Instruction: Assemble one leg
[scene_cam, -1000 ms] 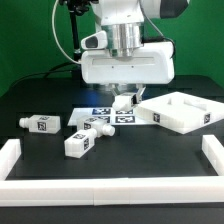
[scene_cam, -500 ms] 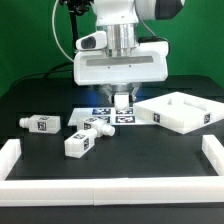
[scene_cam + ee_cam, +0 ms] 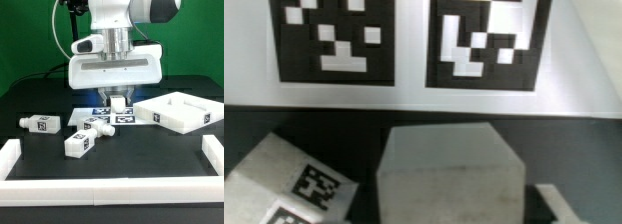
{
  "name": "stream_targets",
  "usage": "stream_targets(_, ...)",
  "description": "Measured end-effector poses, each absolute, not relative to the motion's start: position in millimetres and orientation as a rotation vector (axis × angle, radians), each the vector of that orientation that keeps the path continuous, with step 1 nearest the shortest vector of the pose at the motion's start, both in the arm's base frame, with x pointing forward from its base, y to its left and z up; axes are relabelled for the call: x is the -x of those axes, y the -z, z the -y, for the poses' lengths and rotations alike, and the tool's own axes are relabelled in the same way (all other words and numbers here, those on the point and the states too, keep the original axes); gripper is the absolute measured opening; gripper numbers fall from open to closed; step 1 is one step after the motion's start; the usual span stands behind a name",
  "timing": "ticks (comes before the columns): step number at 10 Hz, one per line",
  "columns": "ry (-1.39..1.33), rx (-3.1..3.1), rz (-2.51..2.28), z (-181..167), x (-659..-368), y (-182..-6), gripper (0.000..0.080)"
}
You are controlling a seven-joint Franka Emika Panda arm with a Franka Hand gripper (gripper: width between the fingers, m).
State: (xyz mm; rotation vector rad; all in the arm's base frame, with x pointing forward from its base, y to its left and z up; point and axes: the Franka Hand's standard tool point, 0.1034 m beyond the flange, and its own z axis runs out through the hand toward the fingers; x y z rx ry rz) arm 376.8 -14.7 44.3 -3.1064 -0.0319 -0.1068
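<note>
Black counter (image 3: 130, 168) steady. Tray panel (image 3: 182, 113) on the exterior view's right, marker board (image 3: 92, 109) mid-scene. Leg (image 3: 445, 170) is held over the board's middle, right under the wrist. Other legs (image 3: 80, 143) lie further left. Fingers (image 3: 113, 98) low over the board, pinching that held leg.

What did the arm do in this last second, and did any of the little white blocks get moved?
The end effector slid a little toward the exterior view's left, staying low over the marker board. Nothing was visibly taken hold of or let go. The front leg, the far-left leg and the white tray-like panel lie where they were.
</note>
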Motion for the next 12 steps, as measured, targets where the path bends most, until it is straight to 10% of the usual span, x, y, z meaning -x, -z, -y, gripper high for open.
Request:
stream_targets(6,0.166,3.149,0.379,18.0,-371.6,-11.5,0.0284)
stream_targets(8,0.165,3.149,0.379,17.9,-371.7,-10.9,0.0374)
stream_targets(10,0.165,3.149,0.379,17.9,-371.9,-10.8,0.0629)
stream_targets(12,0.165,3.146,0.366,14.5,-372.5,-12.2,0.0643)
